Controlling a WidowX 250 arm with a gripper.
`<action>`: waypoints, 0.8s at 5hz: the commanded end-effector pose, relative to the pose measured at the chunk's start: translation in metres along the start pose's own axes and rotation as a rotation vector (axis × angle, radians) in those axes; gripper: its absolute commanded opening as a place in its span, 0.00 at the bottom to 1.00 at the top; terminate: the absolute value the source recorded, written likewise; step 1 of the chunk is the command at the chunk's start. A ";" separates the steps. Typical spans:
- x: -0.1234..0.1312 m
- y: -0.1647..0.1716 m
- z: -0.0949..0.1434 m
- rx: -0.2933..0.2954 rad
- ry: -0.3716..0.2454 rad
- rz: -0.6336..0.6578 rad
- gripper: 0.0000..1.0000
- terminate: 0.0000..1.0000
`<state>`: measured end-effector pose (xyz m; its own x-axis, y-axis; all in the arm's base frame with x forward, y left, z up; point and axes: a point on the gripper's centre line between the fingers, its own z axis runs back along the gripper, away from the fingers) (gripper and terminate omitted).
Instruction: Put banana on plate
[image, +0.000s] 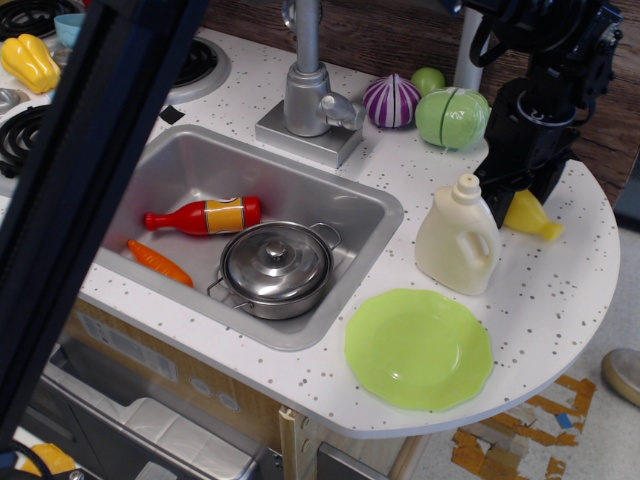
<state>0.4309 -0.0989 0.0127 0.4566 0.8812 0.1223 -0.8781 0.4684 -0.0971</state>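
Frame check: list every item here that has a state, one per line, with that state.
Glossy yellow plastic banana: on the counter, thick end hidden behind the gripper, not on the plate.
Black gripper: down at the banana; open or shut cannot be told.
Lime-green scalloped plate: flat on the counter, bare.
Steel pot: in the sink, lid on.
Red ketchup bottle: lying on its side in the sink.
Cream-white jug bottle: upright, capped.
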 end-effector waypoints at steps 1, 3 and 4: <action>0.025 -0.026 0.053 -0.041 -0.034 -0.037 0.00 0.00; 0.034 -0.001 0.137 0.101 -0.096 0.001 0.00 0.00; 0.021 0.036 0.157 0.102 -0.136 0.086 0.00 0.00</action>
<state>0.3623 -0.0711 0.1441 0.3353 0.9032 0.2681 -0.9407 0.3364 0.0435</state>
